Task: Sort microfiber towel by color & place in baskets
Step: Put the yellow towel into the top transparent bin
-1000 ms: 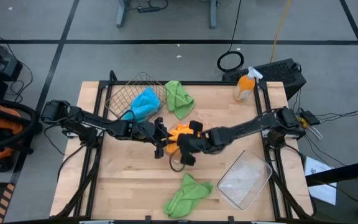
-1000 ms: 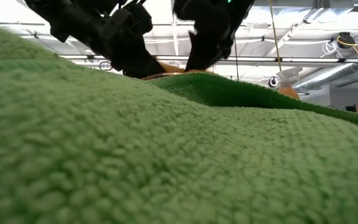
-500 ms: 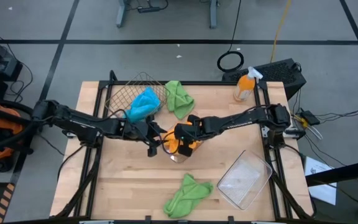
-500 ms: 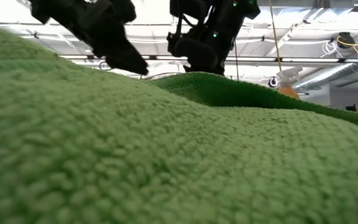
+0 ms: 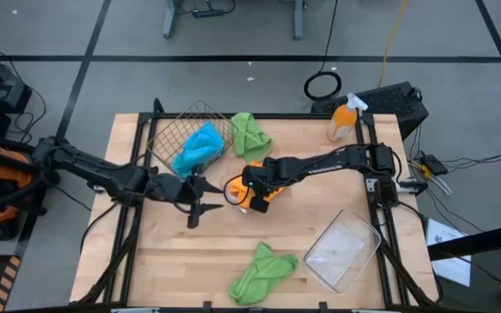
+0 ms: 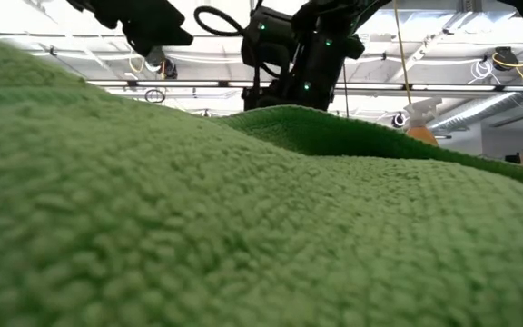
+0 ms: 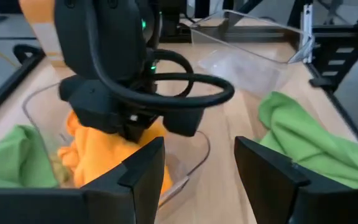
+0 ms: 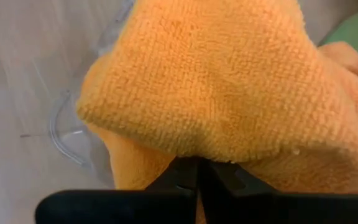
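My right gripper is shut on an orange towel over a clear tray at the table's middle. My left gripper stands open to the left of that tray, touching nothing; its wrist view looks between its fingers at the right gripper and the orange towel. A blue towel lies in the wire basket. One green towel lies beside the basket. Another green towel lies by the near edge and fills the low view. My right gripper pinches a raised fold of the orange towel between its two shut fingers, coming from above and pointing down. The rest of the towel bunches below the fingers, and its lower part lies in the clear tray.
A second clear tray sits at the right near corner. An orange spray bottle stands at the far right corner. Bare wood lies between the left gripper and the near green towel.
My left gripper has drawn back from the orange towel toward the table's left edge. My right gripper, still shut on the orange towel, has moved down toward the table, carrying the towel with it.
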